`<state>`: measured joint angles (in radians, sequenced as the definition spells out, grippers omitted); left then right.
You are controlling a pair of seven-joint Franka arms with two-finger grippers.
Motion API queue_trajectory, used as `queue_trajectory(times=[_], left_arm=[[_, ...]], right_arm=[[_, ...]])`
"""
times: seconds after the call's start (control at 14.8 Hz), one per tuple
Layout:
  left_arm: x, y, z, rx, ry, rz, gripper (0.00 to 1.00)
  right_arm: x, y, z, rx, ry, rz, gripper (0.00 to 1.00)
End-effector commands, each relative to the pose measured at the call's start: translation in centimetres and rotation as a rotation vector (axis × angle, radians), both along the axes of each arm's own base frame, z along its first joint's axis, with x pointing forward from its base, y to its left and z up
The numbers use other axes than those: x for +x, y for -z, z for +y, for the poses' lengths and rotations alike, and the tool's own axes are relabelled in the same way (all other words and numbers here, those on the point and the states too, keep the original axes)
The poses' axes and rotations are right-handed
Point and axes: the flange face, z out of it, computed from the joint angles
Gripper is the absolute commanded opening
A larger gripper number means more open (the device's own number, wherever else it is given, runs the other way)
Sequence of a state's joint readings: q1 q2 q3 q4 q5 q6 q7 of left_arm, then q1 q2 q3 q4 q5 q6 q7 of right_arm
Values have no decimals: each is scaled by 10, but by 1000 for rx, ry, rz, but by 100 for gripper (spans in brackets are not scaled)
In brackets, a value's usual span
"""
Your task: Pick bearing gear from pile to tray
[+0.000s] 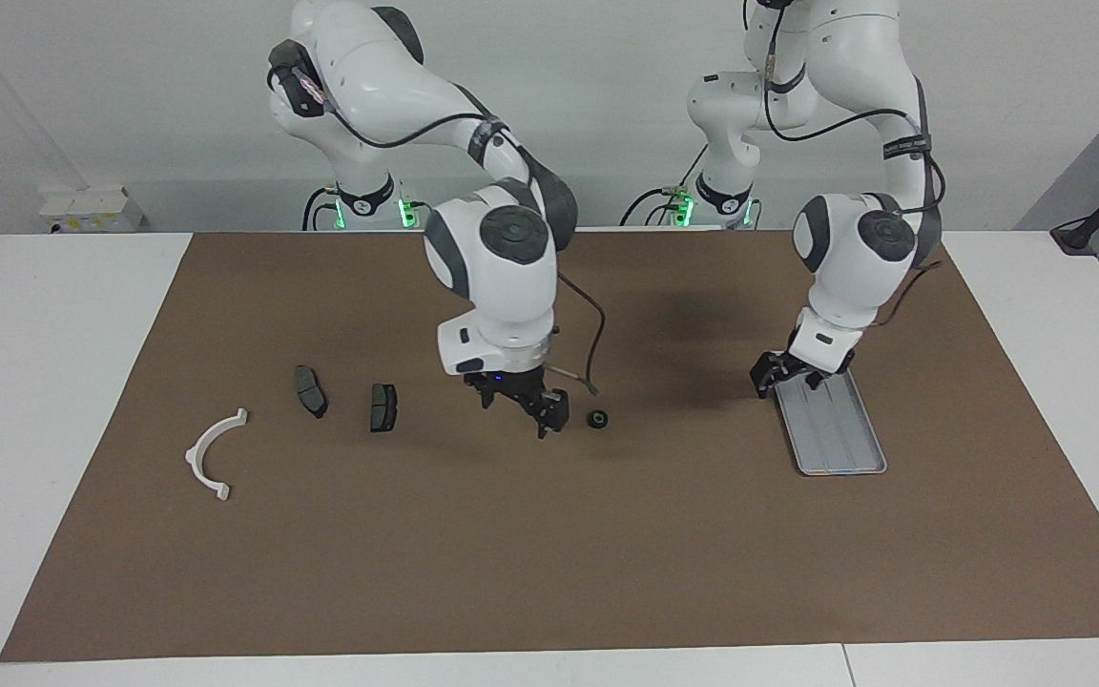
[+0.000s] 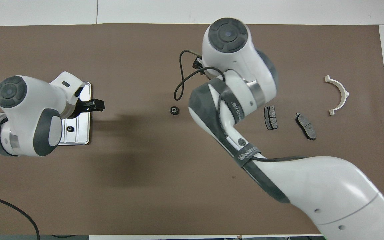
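Note:
A small black ring [image 1: 597,419] [image 2: 174,110] lies on the brown mat near the table's middle. My right gripper [image 1: 523,408] is open and empty, raised over the mat beside that ring, toward the pile; the overhead view hides it under its arm. The silver tray [image 1: 840,434] [image 2: 80,128] lies toward the left arm's end. A second black ring [image 2: 68,128] lies in it. My left gripper [image 1: 783,379] [image 2: 95,105] is open and empty over the tray's long edge nearest the table's middle.
The pile lies toward the right arm's end: a white half-ring bracket [image 1: 196,456] [image 2: 344,93] and two dark grey brake-pad pieces [image 1: 310,390] [image 1: 383,406] [image 2: 270,117] [image 2: 306,126]. A brown mat [image 1: 549,553] covers the table.

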<state>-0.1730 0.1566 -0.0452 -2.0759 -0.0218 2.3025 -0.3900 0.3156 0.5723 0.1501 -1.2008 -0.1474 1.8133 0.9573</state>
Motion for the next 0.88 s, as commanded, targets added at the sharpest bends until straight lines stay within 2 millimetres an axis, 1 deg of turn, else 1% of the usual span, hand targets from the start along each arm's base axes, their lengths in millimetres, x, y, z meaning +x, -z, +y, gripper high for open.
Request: queue_trajectory(times=[0.0,0.07,0.14,0.2,0.34,0.41,0.47,0.54,0.61,0.68,0.81], left_arm=[[3,-13,-95,-11,-136,19,100],[6,-8,-128,-6,-183,33,100],[6,1,-160,1,-206,50,100],[2,11,-189,7,-214,54,100],[-6,35,-228,41,-222,43,100],[-2,34,-238,34,-231,33,100],[3,35,-241,28,-234,31,100],[8,43,-245,33,-239,38,100],[12,61,-256,45,-244,48,100],[12,68,-264,50,-252,47,100],[14,66,-260,68,-257,64,100]], right_arm=[[1,-39,-57,12,-133,26,100],[1,-48,-74,10,-168,31,100],[3,-58,-93,6,-201,33,100],[4,-62,-112,5,-236,38,100],[5,-70,-146,10,-298,52,100],[5,-73,-161,7,-323,56,100],[5,-77,-176,4,-343,63,100],[4,-81,-189,1,-364,64,100],[4,-85,-197,-1,-379,63,100],[3,-86,-200,-2,-390,62,100],[1,-90,-200,-3,-404,65,100]])
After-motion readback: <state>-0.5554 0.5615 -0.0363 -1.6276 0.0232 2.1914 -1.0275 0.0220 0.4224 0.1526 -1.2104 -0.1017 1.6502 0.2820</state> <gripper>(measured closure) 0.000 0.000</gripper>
